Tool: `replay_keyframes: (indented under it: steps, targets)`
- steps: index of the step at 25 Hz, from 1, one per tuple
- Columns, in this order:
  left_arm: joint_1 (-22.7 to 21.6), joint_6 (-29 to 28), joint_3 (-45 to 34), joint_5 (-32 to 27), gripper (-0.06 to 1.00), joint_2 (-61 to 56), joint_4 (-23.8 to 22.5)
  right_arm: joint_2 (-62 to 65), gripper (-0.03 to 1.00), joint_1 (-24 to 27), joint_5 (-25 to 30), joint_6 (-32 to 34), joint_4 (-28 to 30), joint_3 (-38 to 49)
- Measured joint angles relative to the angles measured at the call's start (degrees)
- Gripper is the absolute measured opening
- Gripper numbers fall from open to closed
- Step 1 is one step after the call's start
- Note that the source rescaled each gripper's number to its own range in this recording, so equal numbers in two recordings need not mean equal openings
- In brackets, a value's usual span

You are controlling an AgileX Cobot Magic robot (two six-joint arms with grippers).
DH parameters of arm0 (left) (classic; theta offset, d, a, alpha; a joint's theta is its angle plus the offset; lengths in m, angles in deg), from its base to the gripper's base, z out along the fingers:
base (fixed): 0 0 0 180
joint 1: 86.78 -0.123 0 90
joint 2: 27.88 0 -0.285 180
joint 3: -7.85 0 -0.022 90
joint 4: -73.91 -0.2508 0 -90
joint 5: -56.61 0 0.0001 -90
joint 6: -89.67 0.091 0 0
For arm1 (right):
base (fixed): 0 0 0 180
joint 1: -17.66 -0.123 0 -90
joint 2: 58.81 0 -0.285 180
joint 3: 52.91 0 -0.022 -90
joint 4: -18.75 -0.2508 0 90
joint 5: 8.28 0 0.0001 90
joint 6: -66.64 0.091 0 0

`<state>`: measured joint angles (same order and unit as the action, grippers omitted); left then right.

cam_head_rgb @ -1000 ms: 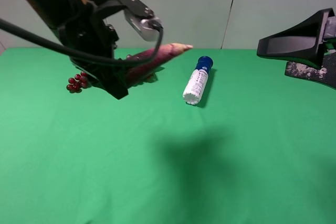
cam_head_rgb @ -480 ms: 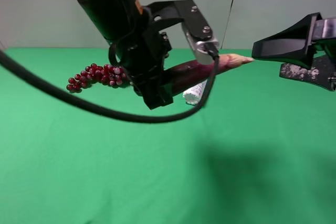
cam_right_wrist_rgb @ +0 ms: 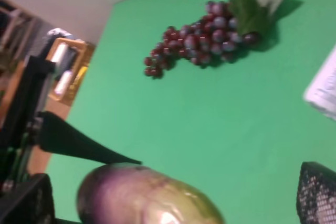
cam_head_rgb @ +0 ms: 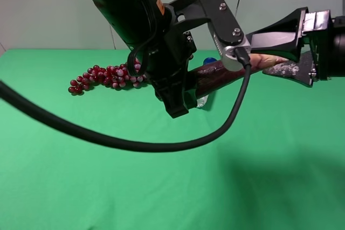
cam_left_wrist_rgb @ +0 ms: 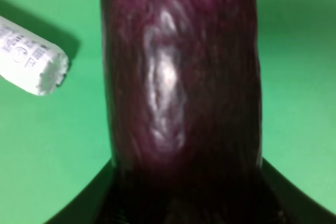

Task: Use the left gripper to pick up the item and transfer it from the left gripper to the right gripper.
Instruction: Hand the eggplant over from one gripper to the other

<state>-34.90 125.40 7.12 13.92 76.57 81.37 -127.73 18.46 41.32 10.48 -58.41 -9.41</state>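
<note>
My left gripper [cam_head_rgb: 190, 83] is shut on the dark purple eggplant [cam_head_rgb: 218, 75] and holds it in the air above the green table, stem end pointing right. The pale stem end [cam_head_rgb: 268, 61] lies between the spread silver-grey fingers of my right gripper [cam_head_rgb: 265, 55], which is open. In the left wrist view the eggplant [cam_left_wrist_rgb: 178, 77] fills the middle of the frame. In the right wrist view its rounded end [cam_right_wrist_rgb: 147, 198] sits between the two fingers [cam_right_wrist_rgb: 79, 142]; I cannot tell whether they touch it.
A red grape bunch [cam_head_rgb: 105, 76] lies at the back left of the green table [cam_head_rgb: 161, 187]. The white bottle with blue cap [cam_head_rgb: 208, 61] lies behind and below the held eggplant, mostly hidden; it also shows in the left wrist view [cam_left_wrist_rgb: 31, 61].
My left arm has carried the eggplant to the right. My right gripper has moved left, so the stem end now lies between its open fingers. The grapes are uncovered.
</note>
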Motion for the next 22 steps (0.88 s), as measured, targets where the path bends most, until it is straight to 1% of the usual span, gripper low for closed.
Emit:
replay_keyframes:
  steps: [4,10,11,12,13,17,18,21,22]
  targets:
    - [0.1,0.0,0.0,0.4,0.0,0.0,0.0,-1.5,1.0,0.0,0.3,-1.7,-0.6,0.0]
    - [0.1,0.0,0.0,2.0,0.0,0.0,0.0,-1.7,1.0,0.0,0.8,-2.6,-0.8,0.0]
    - [0.1,0.0,0.0,2.1,0.0,0.0,0.0,-1.7,0.99,0.0,1.1,-2.9,-0.8,0.0]
    - [0.1,0.0,0.0,2.2,0.0,0.0,0.0,-1.7,0.95,0.0,1.4,-3.0,-0.8,0.0]
    - [0.1,0.0,0.0,2.2,0.0,0.0,0.0,-1.7,0.89,0.0,1.6,-3.4,-1.0,0.0]
    - [0.1,0.0,0.0,2.2,0.0,0.0,0.0,-1.7,0.59,0.0,1.9,-4.9,-2.9,0.0]
    - [0.1,0.0,0.0,2.2,0.0,0.0,0.0,-1.7,0.49,0.0,2.0,-5.4,-3.6,0.0]
    - [0.1,0.1,0.0,2.1,0.0,0.0,-0.1,-1.7,0.05,0.0,2.8,-5.9,-5.3,-0.1]
    - [0.1,0.2,0.0,2.1,0.0,0.2,-0.1,-1.7,0.05,-0.1,3.2,-6.2,-5.8,-0.1]
